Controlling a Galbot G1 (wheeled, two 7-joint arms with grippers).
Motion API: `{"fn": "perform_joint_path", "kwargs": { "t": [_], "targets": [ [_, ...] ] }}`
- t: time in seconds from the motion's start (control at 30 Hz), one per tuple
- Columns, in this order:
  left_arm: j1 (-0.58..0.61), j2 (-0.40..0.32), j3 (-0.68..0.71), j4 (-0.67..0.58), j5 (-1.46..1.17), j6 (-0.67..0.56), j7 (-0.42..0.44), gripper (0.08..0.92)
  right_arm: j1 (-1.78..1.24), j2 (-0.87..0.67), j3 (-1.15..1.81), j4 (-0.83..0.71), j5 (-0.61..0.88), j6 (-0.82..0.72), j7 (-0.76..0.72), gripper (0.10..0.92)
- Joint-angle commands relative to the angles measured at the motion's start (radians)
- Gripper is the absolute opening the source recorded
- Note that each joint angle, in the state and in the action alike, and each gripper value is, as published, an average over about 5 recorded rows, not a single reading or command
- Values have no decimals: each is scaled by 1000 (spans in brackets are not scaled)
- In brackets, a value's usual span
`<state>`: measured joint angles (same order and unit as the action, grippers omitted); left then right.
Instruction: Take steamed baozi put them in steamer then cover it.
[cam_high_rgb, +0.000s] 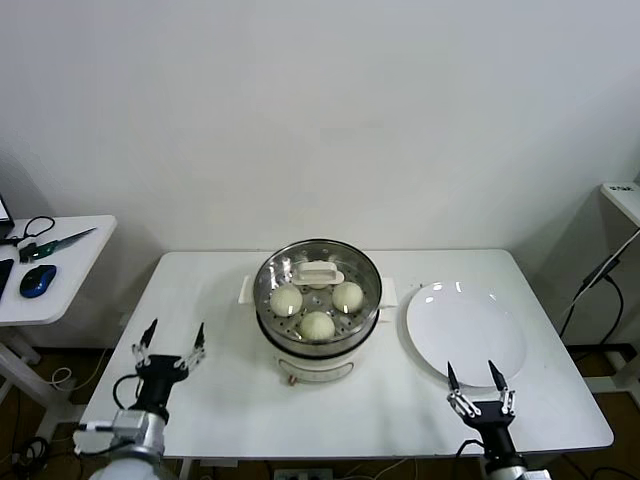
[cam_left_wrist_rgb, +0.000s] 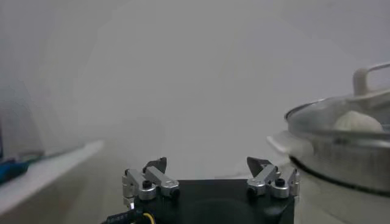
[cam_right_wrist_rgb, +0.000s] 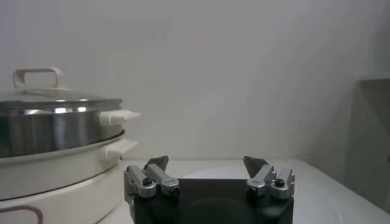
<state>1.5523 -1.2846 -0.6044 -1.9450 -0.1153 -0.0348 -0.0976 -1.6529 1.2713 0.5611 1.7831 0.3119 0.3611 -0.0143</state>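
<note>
The steel steamer (cam_high_rgb: 318, 345) stands at the middle of the white table. The clear glass cover (cam_high_rgb: 365, 272) with its white block handle (cam_high_rgb: 317, 273) sits on top of it. Three off-white baozi (cam_high_rgb: 317, 324) show through the glass; a fourth is hidden under the handle, if there. My left gripper (cam_high_rgb: 169, 340) is open and empty near the table's front left. My right gripper (cam_high_rgb: 477, 384) is open and empty near the front right. The steamer shows in the left wrist view (cam_left_wrist_rgb: 341, 158) and in the right wrist view (cam_right_wrist_rgb: 55, 152).
A flat white plate (cam_high_rgb: 465, 332) lies bare to the right of the steamer, just beyond my right gripper. A side table (cam_high_rgb: 50, 265) at far left holds a mouse and cables. A white shelf edge (cam_high_rgb: 622, 195) stands at far right.
</note>
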Motion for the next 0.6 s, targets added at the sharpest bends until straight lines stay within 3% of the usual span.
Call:
{"fn": "perform_joint_path", "kwargs": {
  "t": [0.03,0.6],
  "targets": [
    [78,-10,-58,92,-176,-163,-15,823,3,-1,-10,-25,6,14,0,823],
    [81,-21,-44,108,-163,-183,3,823,6,3,-17,-24,7,12,2,823]
  ]
}}
